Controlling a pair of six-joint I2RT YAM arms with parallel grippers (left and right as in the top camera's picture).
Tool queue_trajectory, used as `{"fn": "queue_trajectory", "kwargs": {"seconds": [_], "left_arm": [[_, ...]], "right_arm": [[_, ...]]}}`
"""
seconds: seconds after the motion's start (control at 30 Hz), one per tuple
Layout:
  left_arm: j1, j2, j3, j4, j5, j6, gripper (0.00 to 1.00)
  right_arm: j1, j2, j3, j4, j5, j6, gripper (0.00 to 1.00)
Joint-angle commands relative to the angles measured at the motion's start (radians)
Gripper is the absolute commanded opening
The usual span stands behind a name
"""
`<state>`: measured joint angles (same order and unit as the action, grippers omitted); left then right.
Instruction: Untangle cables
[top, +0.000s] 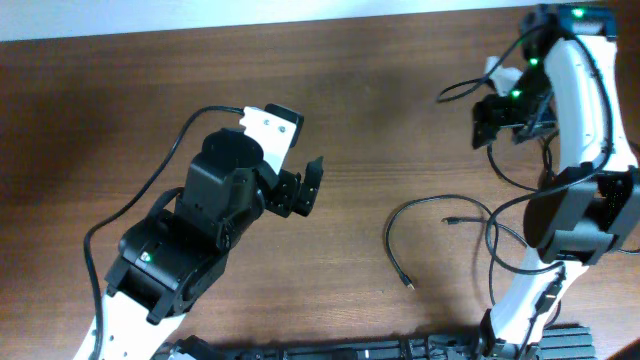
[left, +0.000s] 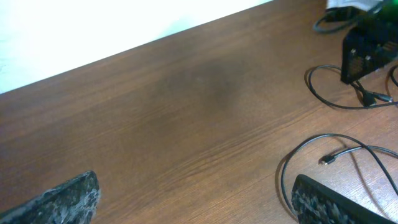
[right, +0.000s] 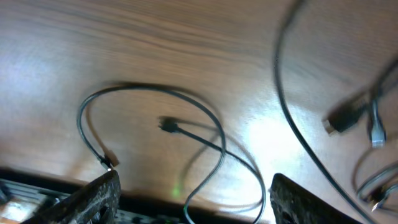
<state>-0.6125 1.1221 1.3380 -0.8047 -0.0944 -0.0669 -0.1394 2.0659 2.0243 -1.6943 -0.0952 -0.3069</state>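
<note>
The cables lie on the brown table at the right. A thin black cable (top: 425, 203) curves in an open loop, with one plug end (top: 408, 283) near the front and another small plug (top: 450, 220) inside the loop. The loop also shows in the right wrist view (right: 149, 90) and the left wrist view (left: 311, 144). More cable (top: 462, 88) trails at the back right, by my right gripper. My right gripper (top: 492, 118) (right: 196, 199) is open and empty above the loop. My left gripper (top: 305, 188) (left: 196, 205) is open and empty, left of the cables.
Blurred plugs and cords (right: 348, 121) hang at the right of the right wrist view. The right arm's white body (top: 575, 120) and thicker black wires (top: 500, 255) stand at the right edge. A black rail (top: 400, 350) runs along the table's front edge.
</note>
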Motion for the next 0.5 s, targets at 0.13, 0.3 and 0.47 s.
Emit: {"fn": "queue_trajectory", "kwargs": {"seconds": [0.13,0.3,0.47], "left_arm": [[0.0,-0.002,0.007,0.002,-0.007,0.016,0.99],[0.0,-0.002,0.007,0.002,-0.008,0.016,0.99],[0.0,-0.002,0.007,0.002,-0.008,0.016,0.99]], "right_arm": [[0.026,-0.011,-0.047,-0.005,-0.025,0.022,0.75],[0.042,-0.06,-0.233,-0.004,0.079,0.172,0.75],[0.041,-0.376,-0.459,0.123,0.107,0.183,0.73]]}}
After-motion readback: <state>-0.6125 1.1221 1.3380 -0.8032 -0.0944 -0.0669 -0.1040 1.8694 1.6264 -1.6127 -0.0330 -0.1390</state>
